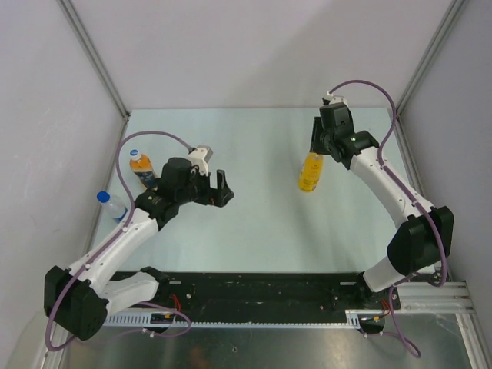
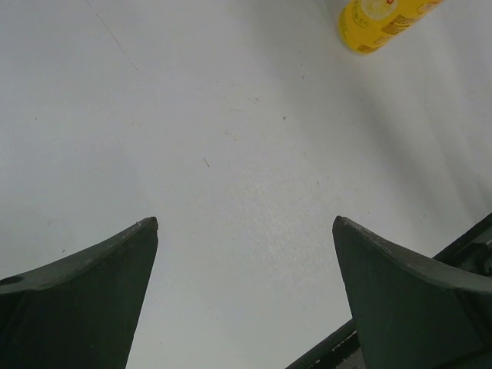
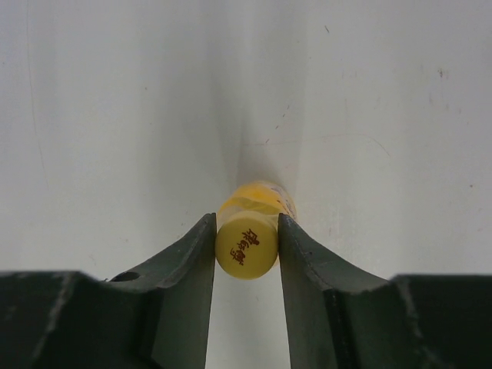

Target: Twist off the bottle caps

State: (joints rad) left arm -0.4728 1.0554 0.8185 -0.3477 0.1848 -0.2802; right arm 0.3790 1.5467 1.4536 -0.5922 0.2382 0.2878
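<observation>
Three plastic bottles share a pale table (image 1: 254,231), seen from above. R gripper (image 3: 246,221) is clamped on the yellow cap (image 3: 246,247) of the tall yellow bottle (image 1: 310,173), right of centre. Its wrist view shows both dark fingers (image 3: 184,277) pressed against the cap's sides, w/ the bottle body visible just beyond the cap. Bottle looks tilted and lifted off the table, but contact at its base can't be ruled out.

L gripper (image 1: 222,188) hangs near mid-table, well apart from that bottle, jaws wide apart w/ nothing btw them. Its wrist view shows only bare table and the yellow bottle's lower end at top right.

Short orange bottle (image 1: 140,167) w/ pale cap (image 1: 135,154) stands at far left, behind the L arm (image 1: 127,234). Clear water bottle (image 1: 115,207) w/ blue cap (image 1: 103,197) is just beside it, nearer the table's left edge.

Handling, as judgement:
- **Weight and stiffness:** the yellow bottle looks full, so prob. fairly heavy for its size and stiff enough not to buckle.
- **Surface:** smooth plastic w/ a glossy label, prob. slippery.
- **Cap:** small and hard, so a pinch across its sides suits twisting.
- **Body:** nothing holds it. W/ only the cap gripped, the bottle would likely spin along rather than unscrew.
- **Where to hold:** best spot for the L gripper is prob. mid-body, firm but not crushing.
- **Tipping:** it is tall and narrow, so once set down it may tip if pushed sideways.
</observation>
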